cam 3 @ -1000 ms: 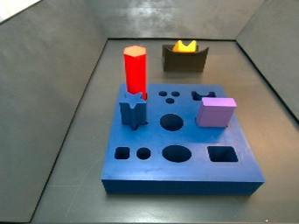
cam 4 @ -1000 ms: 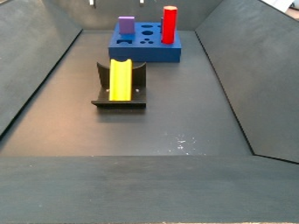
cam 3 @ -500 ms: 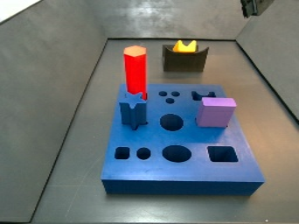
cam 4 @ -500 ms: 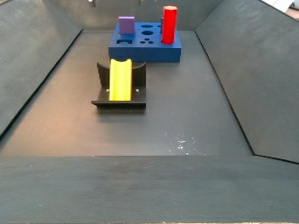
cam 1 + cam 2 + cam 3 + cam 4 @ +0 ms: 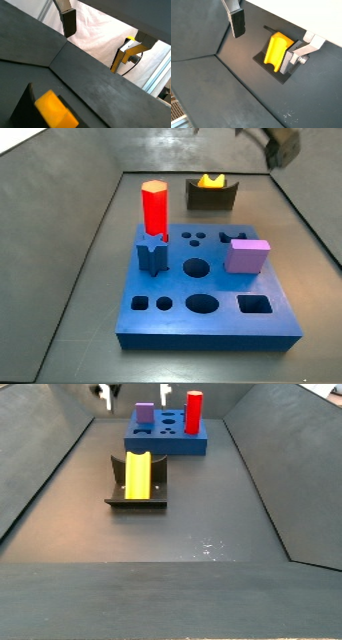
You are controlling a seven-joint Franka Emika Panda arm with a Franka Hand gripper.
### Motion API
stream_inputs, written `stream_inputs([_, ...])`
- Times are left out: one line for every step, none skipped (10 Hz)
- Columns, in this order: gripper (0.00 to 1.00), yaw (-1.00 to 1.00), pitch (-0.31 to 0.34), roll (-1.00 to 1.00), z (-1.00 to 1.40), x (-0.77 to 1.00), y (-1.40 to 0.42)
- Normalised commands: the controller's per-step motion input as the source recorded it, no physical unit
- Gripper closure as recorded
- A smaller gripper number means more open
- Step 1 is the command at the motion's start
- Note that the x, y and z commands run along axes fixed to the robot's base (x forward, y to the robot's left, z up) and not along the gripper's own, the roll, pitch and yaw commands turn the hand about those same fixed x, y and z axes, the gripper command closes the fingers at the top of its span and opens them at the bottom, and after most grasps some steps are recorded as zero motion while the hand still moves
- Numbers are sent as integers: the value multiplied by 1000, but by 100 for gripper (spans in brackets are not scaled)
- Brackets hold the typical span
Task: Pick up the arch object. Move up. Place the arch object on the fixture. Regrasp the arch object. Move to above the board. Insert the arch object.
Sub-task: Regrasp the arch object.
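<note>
**A:** Where is the arch object?

**B:** The yellow arch object (image 5: 138, 474) lies in the fixture (image 5: 136, 496), a small dark cradle on the grey floor, well apart from the blue board (image 5: 168, 436). In a side view its notched end (image 5: 211, 179) pokes up above the fixture's walls (image 5: 211, 196), beyond the far end of the board (image 5: 203, 293).

**A:** And the hand?

**B:** The hand (image 5: 268, 31) hangs high above the fixture, touching nothing. Its two silver fingers stand wide apart with nothing between them. In a wrist view one finger (image 5: 235, 17) and its dark pad sit off to one side of the arch object (image 5: 274, 47), and the opposite finger (image 5: 298, 50) overlaps the fixture's edge. In a side view only the fingertips (image 5: 103, 394) show, at the upper edge.

**A:** What else is on the board?

**B:** A tall red hexagonal prism (image 5: 154, 206), a lilac cube (image 5: 247, 256) and a dark blue star-shaped piece (image 5: 151, 254) stand on it, among open holes.
</note>
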Motion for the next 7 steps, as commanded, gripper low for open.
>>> stream_inputs([0, 142, 91, 108, -1000, 67, 57])
stream_inputs([0, 156, 43, 84, -1000, 84, 49])
stream_inputs([0, 153, 21, 81, -1000, 92, 46])
stream_inputs([0, 145, -14, 83, -1000, 102, 40])
stream_inputs([0, 126, -47, 81, -1000, 113, 31])
stream_inputs([0, 105, -68, 79, -1000, 122, 26])
stream_inputs([0, 82, -84, 81, -968, 123, 21])
